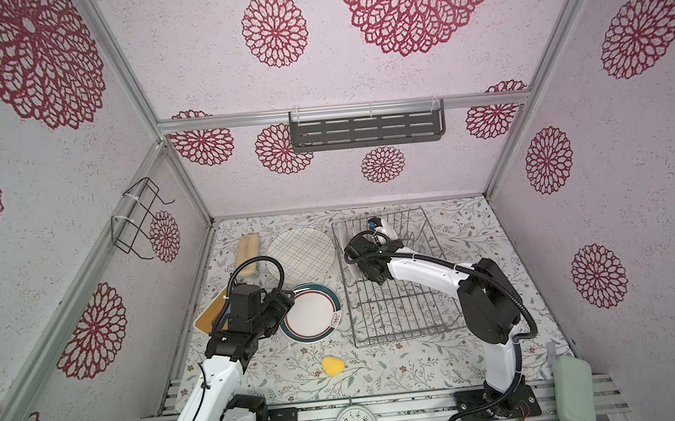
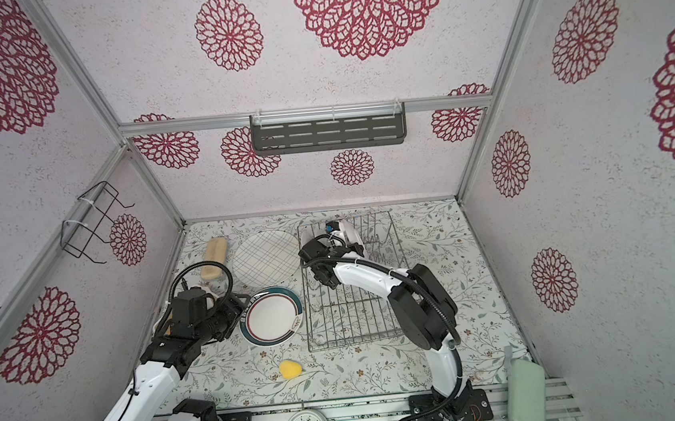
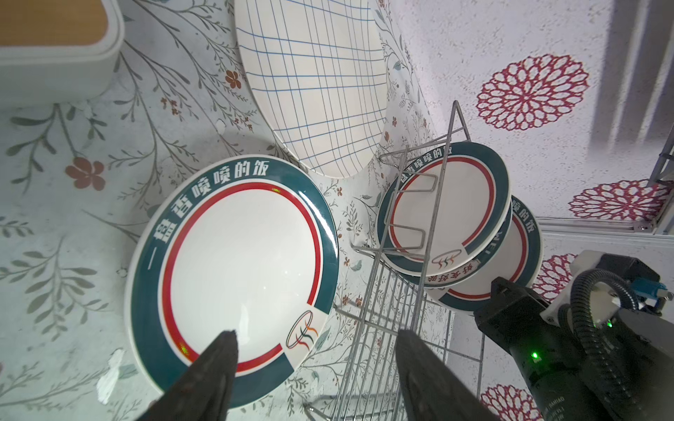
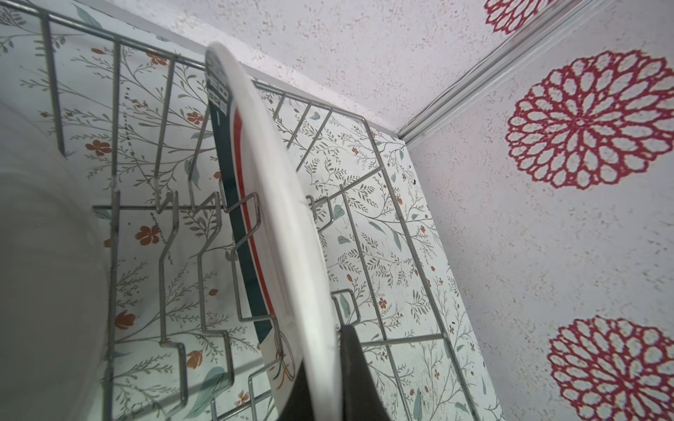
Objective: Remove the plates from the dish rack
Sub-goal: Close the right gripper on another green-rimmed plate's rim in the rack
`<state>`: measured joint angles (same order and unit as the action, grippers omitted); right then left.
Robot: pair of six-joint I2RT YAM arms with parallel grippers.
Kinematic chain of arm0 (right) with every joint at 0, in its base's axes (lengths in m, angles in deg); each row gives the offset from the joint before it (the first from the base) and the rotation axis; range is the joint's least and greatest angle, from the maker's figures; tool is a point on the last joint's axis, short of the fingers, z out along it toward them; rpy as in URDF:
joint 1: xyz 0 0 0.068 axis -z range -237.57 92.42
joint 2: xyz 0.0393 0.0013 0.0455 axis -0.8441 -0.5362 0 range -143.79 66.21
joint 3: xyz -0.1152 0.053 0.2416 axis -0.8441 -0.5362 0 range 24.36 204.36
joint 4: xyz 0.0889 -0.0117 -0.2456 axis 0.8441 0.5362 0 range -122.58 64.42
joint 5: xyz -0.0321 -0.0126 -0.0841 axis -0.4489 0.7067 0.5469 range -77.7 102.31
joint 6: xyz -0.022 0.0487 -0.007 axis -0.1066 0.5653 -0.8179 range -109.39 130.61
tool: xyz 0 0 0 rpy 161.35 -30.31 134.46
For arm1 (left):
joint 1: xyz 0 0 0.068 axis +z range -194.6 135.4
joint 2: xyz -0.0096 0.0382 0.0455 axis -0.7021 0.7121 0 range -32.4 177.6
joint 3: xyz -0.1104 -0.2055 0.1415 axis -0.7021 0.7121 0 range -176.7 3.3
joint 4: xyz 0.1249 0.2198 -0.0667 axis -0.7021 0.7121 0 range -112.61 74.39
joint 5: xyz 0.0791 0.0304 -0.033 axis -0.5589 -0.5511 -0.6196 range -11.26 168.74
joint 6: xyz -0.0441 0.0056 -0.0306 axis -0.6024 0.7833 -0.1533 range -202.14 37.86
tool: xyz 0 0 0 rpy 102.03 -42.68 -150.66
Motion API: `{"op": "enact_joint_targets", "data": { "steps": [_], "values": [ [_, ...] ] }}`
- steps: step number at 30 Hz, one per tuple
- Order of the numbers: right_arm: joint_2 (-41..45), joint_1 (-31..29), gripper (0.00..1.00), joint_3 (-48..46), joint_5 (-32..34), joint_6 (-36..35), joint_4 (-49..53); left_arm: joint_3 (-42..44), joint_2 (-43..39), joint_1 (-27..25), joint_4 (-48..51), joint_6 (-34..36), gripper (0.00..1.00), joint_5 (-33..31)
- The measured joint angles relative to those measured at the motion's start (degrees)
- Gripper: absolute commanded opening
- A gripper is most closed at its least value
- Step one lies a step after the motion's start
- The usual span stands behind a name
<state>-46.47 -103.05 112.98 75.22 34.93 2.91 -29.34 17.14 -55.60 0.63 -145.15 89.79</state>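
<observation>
Top views: the dish rack sits on the right half of the table. The right gripper reaches into its far end; the jaws are hidden here. The grid plate lies flat just left of the rack. The green-rimmed plate lies flat nearer the front, with the left gripper at its left edge.

Left wrist: the fingers are spread wide with nothing between them, above the flat green-rimmed plate. Three plates stand upright in the rack, the front plate overlapping the rear plate.

Right wrist: the fingers are pinched on the rear plate's rim. That plate stands on edge among the prongs.
</observation>
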Motion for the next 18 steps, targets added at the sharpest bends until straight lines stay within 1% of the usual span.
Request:
{"op": "enact_joint_targets", "data": {
  "steps": [5,18],
  "values": [
    [-0.26,-0.39,0.00,0.87,0.98,0.85,1.51,-0.15,0.11,-0.26,-0.09,0.00,0.73,0.00],
    [0.66,-2.29,0.00,2.97,5.95,1.27,5.33,-2.71,1.77,-0.92,-0.96,0.00,0.72,-0.02]
  ]
}}
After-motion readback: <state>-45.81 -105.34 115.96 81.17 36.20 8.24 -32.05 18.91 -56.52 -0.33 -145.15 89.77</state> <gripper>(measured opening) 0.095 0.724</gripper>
